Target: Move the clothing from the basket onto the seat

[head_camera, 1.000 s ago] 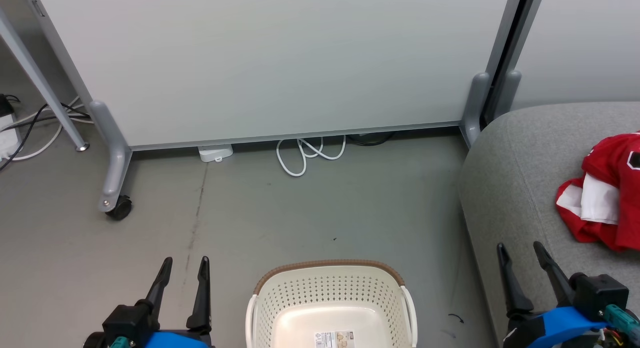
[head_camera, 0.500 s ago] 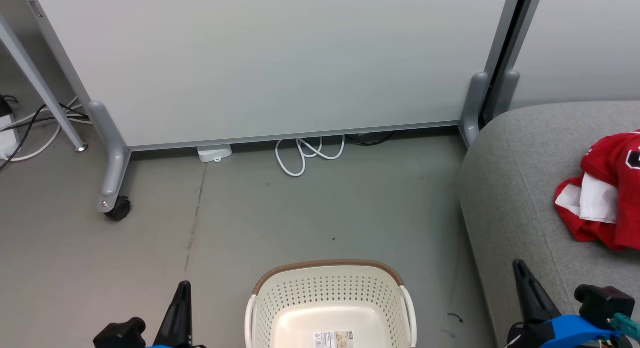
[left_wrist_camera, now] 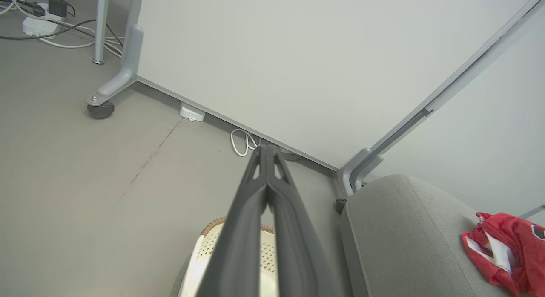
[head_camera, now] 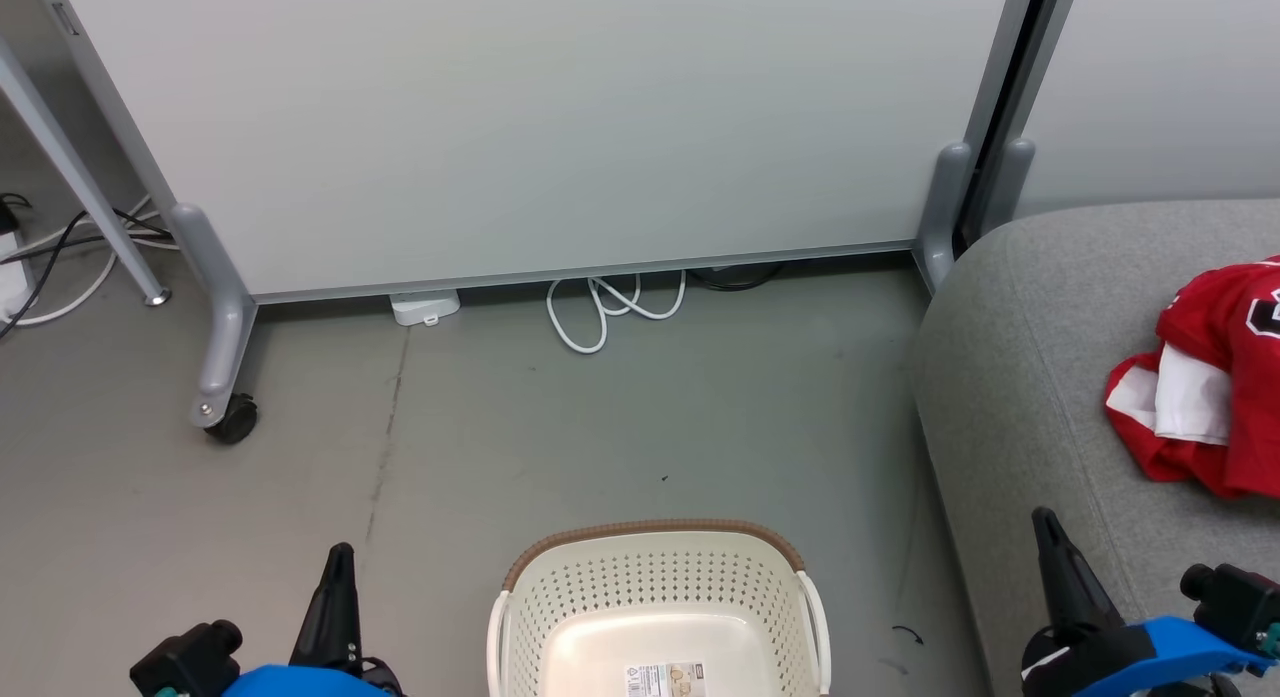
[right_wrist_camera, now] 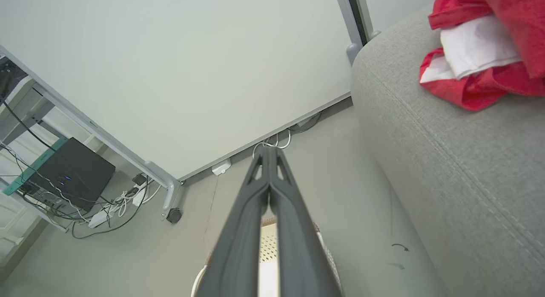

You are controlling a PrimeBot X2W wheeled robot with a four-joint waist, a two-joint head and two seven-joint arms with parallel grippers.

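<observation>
Basket (head_camera: pixel 655 577) sat on the floor (head_camera: pixel 600 427), low centre in the head view, between the two arms. The part of its inside in view was bare, with the paper label (head_camera: pixel 667 679) on the base uncovered. Its near end was cut off by the frame edge.

Clothing (head_camera: pixel 1215 377), red with white panels, lay bunched on the seat (head_camera: pixel 1010 397) at the right, well apart from the basket. It ran off the frame, so whether it was one garment or several couldn't be told.

Left gripper (left_wrist_camera: pixel 266 148) was closed, fingers pressed together along their length, gripping nothing, pointing over the basket's far rim toward the partition (left_wrist_camera: pixel 276 54). Right gripper (right_wrist_camera: pixel 268 150) was likewise closed and empty, over the seat's edge.

Step judged: the transfer looked finished, or nearly so, with both arms low and empty. The next move called for checking the hidden near end of the basket. If any fabric remained there, a gripper would need to open, reach down inside and pinch it. If not, nothing was left to carry.
</observation>
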